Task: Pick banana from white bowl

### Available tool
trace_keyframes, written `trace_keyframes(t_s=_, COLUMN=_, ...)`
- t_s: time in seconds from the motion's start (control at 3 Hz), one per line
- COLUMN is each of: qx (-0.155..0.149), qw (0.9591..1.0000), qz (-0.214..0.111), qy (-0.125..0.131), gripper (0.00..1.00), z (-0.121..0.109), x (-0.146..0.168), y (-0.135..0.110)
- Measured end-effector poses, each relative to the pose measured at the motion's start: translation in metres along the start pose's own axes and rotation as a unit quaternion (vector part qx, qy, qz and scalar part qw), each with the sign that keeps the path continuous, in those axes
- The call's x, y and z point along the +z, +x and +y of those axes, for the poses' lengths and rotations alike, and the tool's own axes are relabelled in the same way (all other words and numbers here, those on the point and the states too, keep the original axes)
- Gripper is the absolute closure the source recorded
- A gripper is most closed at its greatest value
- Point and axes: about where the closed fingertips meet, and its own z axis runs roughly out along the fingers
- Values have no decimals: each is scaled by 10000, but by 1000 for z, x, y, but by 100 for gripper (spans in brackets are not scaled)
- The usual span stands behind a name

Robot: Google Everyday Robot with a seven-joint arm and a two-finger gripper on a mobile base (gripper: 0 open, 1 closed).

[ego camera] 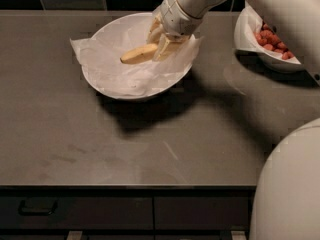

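Note:
The white bowl [125, 79], lined with crinkled white paper, stands on the dark counter at the upper middle. The banana [137, 54], pale yellow, is held above the bowl's inside, its free end pointing left. My gripper [161, 43] reaches down from the upper right and is shut on the banana's right end. The banana's right end is hidden between the fingers.
A second white bowl with red strawberries [270, 41] stands at the upper right, partly behind my arm. My white arm and base [287, 184] fill the right side. The counter's front edge and drawers [125, 211] run along the bottom.

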Motion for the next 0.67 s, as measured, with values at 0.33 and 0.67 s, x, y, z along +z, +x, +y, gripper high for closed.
trace_keyframes(t_s=0.33, qx=120, qw=9992, qz=-285, qy=233, gripper=100, z=9, x=-19, y=-6)
trace_keyframes(t_s=0.67, qx=260, qw=9964, qz=-653, qy=481, gripper=100, z=22, x=-39, y=-16)
